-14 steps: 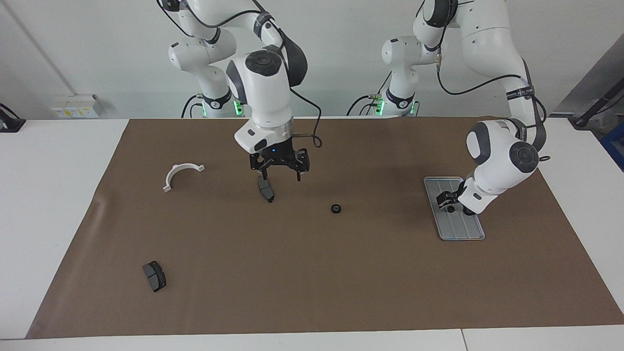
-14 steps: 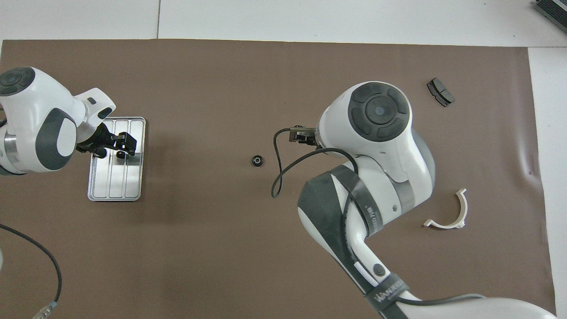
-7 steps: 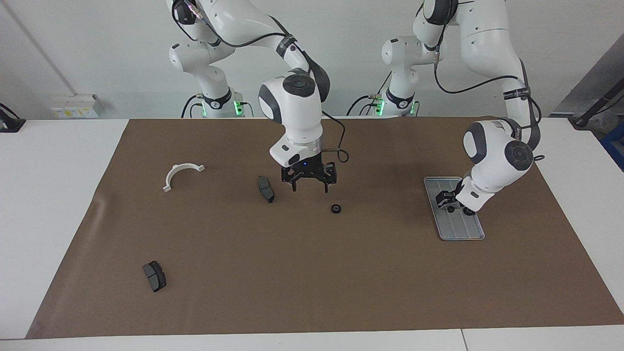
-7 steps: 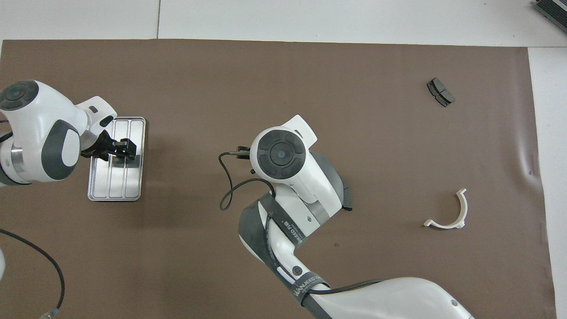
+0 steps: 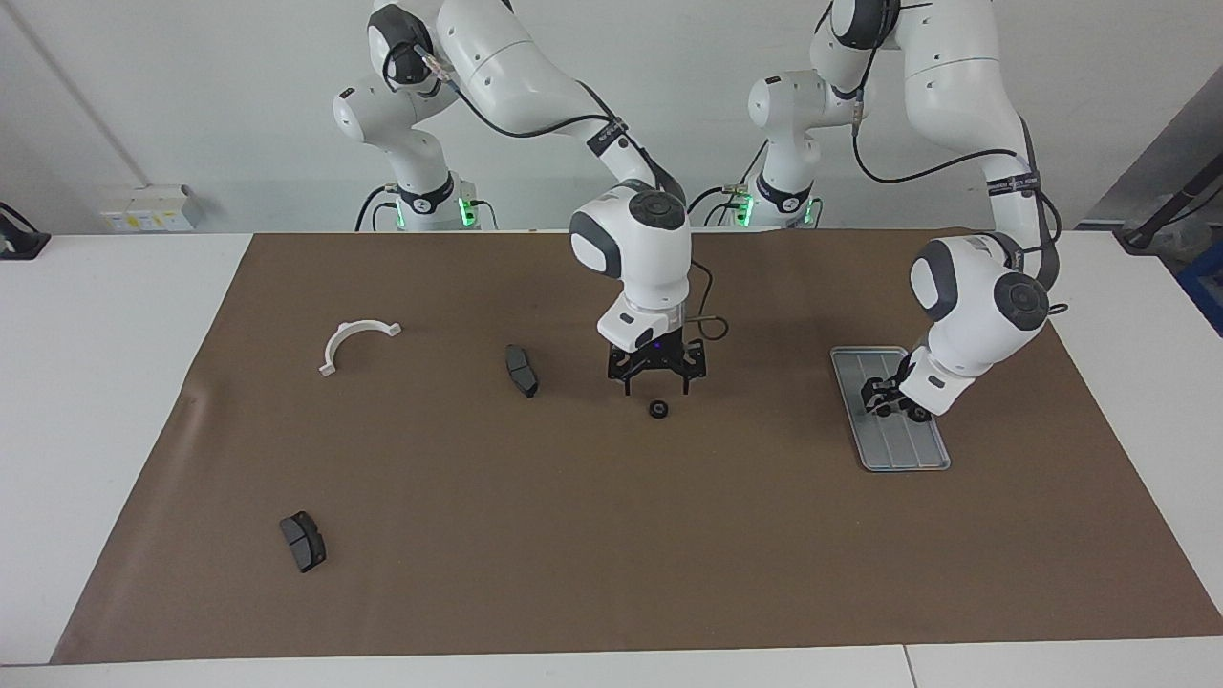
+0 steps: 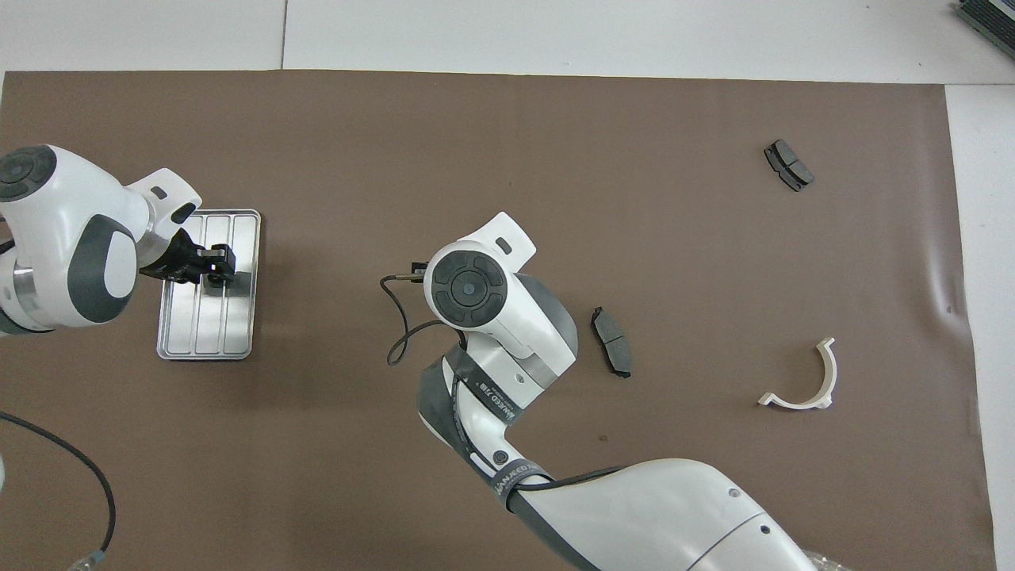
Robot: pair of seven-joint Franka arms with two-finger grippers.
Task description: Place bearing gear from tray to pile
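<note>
The silver tray (image 5: pixel 903 451) (image 6: pixel 204 333) lies toward the left arm's end of the table. My left gripper (image 5: pixel 890 403) (image 6: pixel 214 266) is down on the tray, its fingers drawn in around a small black bearing gear that is mostly hidden between them. One black gear (image 5: pixel 657 409) of the pile sits alone mid-mat. My right gripper (image 5: pixel 657 380) hangs open just above that gear, not touching it. In the overhead view the right arm's wrist covers the gear.
A dark brake pad (image 5: pixel 521 370) (image 6: pixel 612 353) lies beside the lone gear, toward the right arm's end. A second brake pad (image 5: pixel 303 541) (image 6: pixel 788 165) lies far from the robots. A white curved bracket (image 5: pixel 355 342) (image 6: pixel 805 381) rests nearer the robots.
My right gripper swung from over the brake pad to over the lone gear and came lower. My left gripper's fingers narrowed on the tray around the gear.
</note>
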